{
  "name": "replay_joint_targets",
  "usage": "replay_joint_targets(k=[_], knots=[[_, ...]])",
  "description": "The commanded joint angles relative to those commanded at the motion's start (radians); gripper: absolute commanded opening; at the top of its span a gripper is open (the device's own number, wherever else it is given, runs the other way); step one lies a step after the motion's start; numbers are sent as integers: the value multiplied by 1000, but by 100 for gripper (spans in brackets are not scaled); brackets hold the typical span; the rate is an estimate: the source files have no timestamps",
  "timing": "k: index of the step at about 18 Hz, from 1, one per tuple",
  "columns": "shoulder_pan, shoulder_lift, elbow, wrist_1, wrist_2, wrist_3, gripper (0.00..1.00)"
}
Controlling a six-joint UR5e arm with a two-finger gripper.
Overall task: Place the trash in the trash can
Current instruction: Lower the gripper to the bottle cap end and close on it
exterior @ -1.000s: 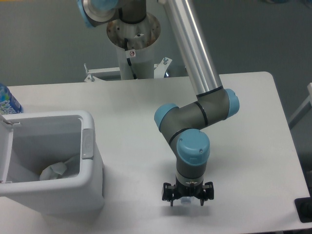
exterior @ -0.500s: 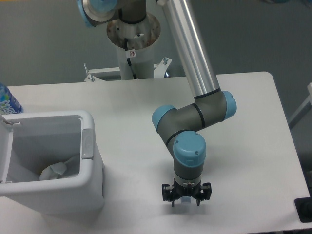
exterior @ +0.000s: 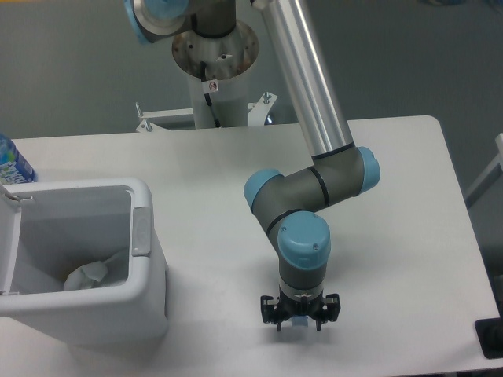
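1. A crumpled whitish plastic wrapper [exterior: 88, 275] lies at the bottom of the white trash can [exterior: 145, 294], whose lid stands open on its left side and whose grey tab [exterior: 141, 231] sits on the right rim.
2. Right of the trash can, the arm bends at its blue-capped joints and points its gripper [exterior: 299, 323] straight down at the white table [exterior: 409, 236].
3. A small pale bluish object shows between the black fingers; whether they clamp it cannot be told.
4. Behind the trash can, a blue-labelled bottle [exterior: 12, 165] stands at the table's edge, its print unreadable.
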Motion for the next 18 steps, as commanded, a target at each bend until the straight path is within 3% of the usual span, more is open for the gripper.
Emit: replay_joint_targets(k=[18], knots=[[0, 6, 0, 0, 2, 2, 46]])
